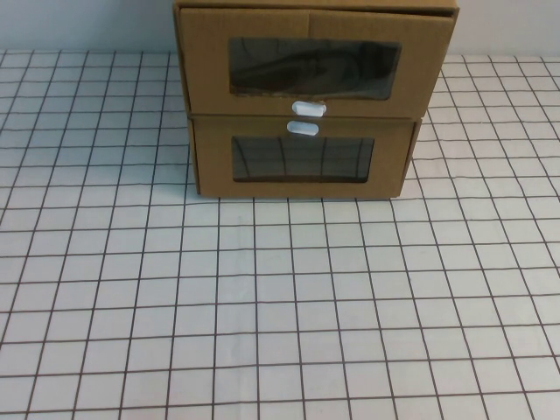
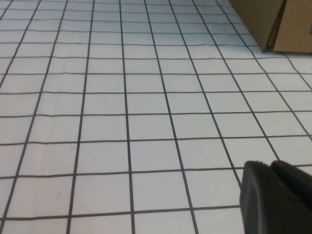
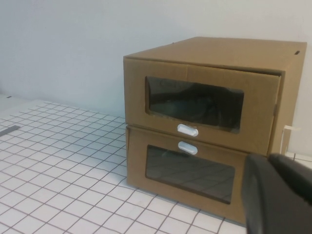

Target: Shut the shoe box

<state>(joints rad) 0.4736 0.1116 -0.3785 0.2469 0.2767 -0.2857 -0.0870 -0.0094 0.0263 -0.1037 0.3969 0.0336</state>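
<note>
Gridded table point(image 1: 262, 306) | shoe box point(image 1: 313, 61) apart from left tool point(image 2: 275, 200), right tool point(image 3: 280, 195) | grip unclear

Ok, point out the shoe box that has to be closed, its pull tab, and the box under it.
shoe box point(image 1: 420, 74): high view, cardboard drawer front right of the window.
pull tab point(image 1: 308, 108): high view, middle of the white tab.
lower box point(image 1: 390, 162): high view, cardboard front right of its window.
</note>
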